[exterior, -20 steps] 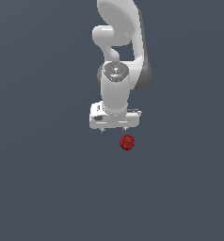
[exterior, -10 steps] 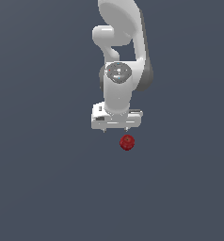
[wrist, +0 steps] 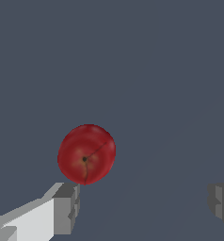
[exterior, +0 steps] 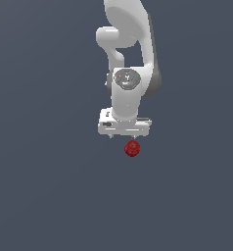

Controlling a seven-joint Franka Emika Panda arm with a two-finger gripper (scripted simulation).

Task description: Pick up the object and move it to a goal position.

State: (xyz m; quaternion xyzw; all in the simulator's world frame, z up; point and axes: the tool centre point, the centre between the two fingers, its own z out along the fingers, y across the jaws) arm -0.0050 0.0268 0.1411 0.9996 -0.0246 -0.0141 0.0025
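Little has shifted over the last second: the white arm's wrist has sunk a touch lower, while the small, glossy, dark red apple-like ball (exterior: pixel 132 148) lies where it did on the flat grey-blue ground (exterior: pixel 50 196).

Seen from the exterior view, the white two-fingered gripper (exterior: pixel 122 137) hangs just above the ball, its broad palm bar level and its two short fingertips pointing down. The ball sits under the bar's half toward the exterior view's right, close below one fingertip but apart from it.

Through the wrist view, the gripper (wrist: pixel 142 204) is released, its jaws spread wide with bare ground between them. The ball (wrist: pixel 86 154), stem dimple facing the camera, lies beyond the tip of one grey-padded finger (wrist: pixel 67 207) rather than in the gap; the other finger (wrist: pixel 221 202) is well apart from it. Nothing is grasped.
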